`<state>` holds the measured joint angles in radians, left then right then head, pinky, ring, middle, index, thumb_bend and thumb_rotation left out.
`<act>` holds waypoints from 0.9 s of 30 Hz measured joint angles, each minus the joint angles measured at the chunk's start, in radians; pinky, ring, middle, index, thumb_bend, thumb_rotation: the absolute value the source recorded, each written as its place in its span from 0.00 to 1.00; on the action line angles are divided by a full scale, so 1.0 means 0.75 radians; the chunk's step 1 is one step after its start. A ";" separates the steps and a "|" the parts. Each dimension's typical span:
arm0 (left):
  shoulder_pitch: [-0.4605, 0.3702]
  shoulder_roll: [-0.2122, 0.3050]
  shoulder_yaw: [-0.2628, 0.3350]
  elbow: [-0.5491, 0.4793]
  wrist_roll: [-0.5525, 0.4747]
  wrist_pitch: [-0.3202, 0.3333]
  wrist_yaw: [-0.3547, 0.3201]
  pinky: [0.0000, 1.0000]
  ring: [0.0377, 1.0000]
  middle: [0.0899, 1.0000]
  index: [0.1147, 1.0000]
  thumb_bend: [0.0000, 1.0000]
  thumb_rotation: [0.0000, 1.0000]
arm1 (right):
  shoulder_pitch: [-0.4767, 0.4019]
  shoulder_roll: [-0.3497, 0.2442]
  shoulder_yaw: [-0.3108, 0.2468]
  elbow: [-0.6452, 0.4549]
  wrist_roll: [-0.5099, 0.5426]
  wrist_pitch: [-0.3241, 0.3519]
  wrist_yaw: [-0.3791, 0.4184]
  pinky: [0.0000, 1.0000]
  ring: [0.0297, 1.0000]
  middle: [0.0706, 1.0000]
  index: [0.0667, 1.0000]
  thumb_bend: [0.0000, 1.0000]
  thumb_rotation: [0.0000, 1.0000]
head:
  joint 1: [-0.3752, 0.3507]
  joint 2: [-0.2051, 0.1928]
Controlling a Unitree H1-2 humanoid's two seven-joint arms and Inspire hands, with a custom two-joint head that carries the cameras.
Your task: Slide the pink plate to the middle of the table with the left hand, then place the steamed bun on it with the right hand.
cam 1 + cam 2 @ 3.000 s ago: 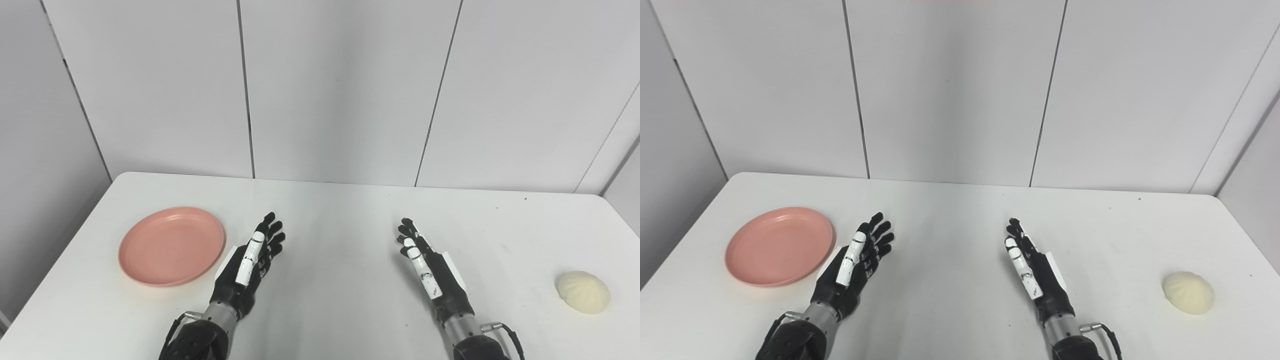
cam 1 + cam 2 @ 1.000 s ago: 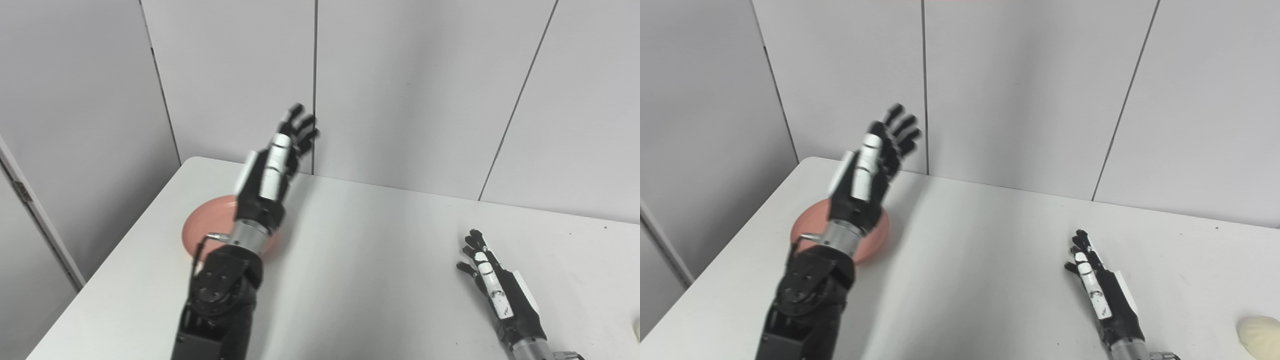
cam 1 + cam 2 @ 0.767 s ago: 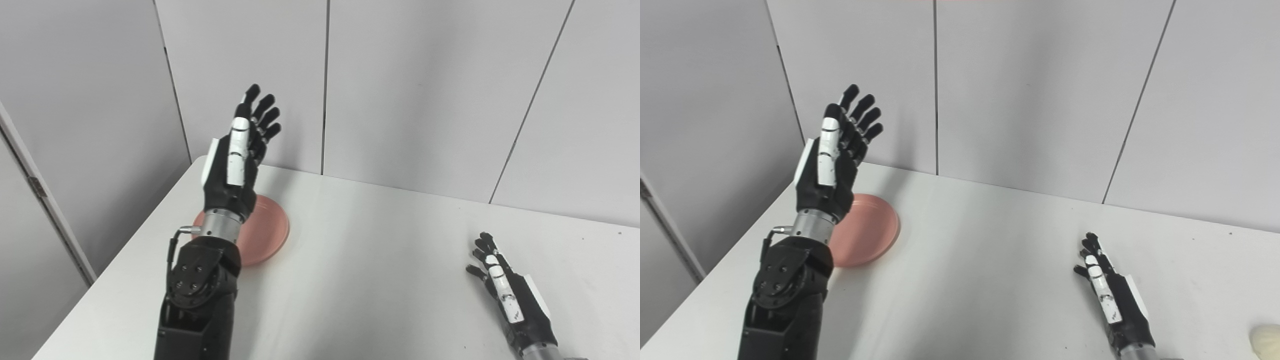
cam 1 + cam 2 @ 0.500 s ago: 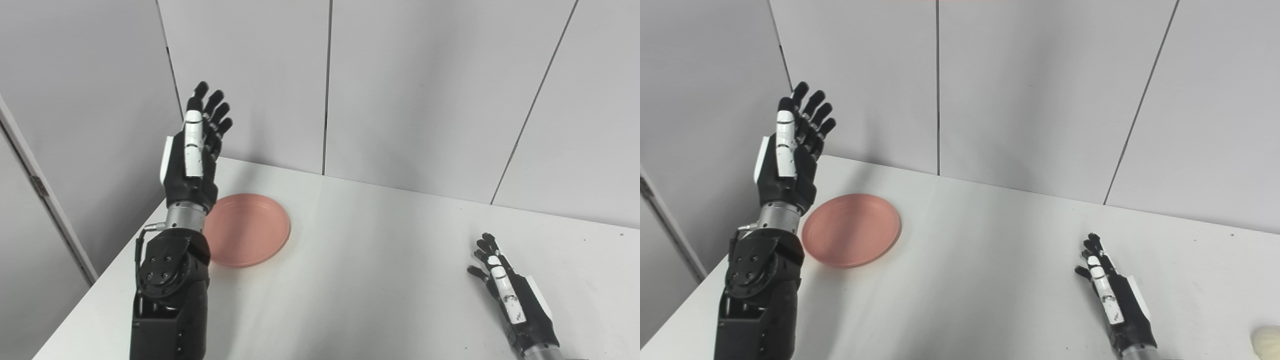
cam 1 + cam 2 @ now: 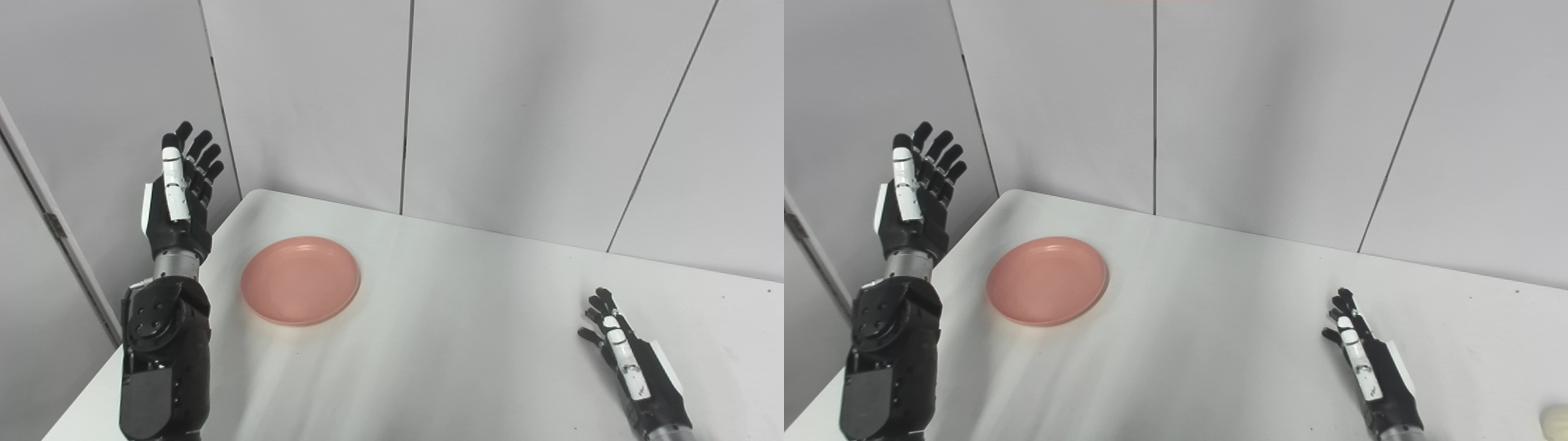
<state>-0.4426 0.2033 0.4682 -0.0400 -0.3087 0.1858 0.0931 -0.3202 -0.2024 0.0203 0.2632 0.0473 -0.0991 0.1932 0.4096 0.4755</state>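
In the left eye view, the left hand (image 5: pixel 176 202) is raised high off the table (image 5: pixel 465 343), upright on its forearm, fingers (image 5: pixel 199 153) straight and spread, grasping nothing; it stands over the table's left edge. The plate (image 5: pixel 300 280) lies flat on the table to the right of that hand and lower, apart from it, with nothing on it. The right hand (image 5: pixel 634 367) lies low at the table's near right side, well to the right of the plate, palm turned inward, fingers extended and a little apart, empty; whether it touches the table surface or hovers just above it is hard to tell from here. The bun is out of sight in this view. Grey wall panels stand behind the table. In the right eye view, the left hand (image 5: pixel 911 202) again stands upright with spread fingers, released, left of and above the plate (image 5: pixel 1047 280), a clear gap between them. The plate sits toward the table's far left corner, well left of the middle. The right hand (image 5: pixel 1372 370) points away from the robot, slack and holding nothing. To the right of that hand and slightly nearer, at the picture's lower right edge, a pale rounded sliver shows, the bun (image 5: pixel 1556 421), mostly cut off by the frame; it rests on the table apart from the right hand, and well away from the plate.
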 measured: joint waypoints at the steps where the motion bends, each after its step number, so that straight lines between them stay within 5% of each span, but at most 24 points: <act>1: -0.001 0.006 0.007 0.039 -0.021 -0.027 -0.004 0.89 0.88 0.89 0.89 0.63 0.97 | 0.000 0.000 0.000 0.001 0.000 0.000 0.000 0.97 0.96 0.97 0.98 0.14 1.00 | 0.000 0.000; 9: 0.000 0.075 0.042 0.264 -0.086 -0.121 -0.035 0.91 0.89 0.89 0.88 0.63 0.95 | -0.002 -0.002 -0.004 0.006 0.004 -0.007 0.002 0.97 0.96 0.97 0.98 0.15 1.00 | 0.002 0.006; 27: -0.011 0.080 0.047 0.520 -0.195 -0.125 -0.056 0.94 0.92 0.92 0.94 0.58 1.00 | 0.005 0.001 -0.003 -0.010 -0.016 -0.004 0.001 0.95 0.95 0.96 0.97 0.15 1.00 | 0.000 0.014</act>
<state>-0.4509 0.2635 0.5032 0.3501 -0.4549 0.0920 0.0508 -0.3162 -0.2014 0.0180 0.2554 0.0351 -0.1024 0.1939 0.4096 0.4863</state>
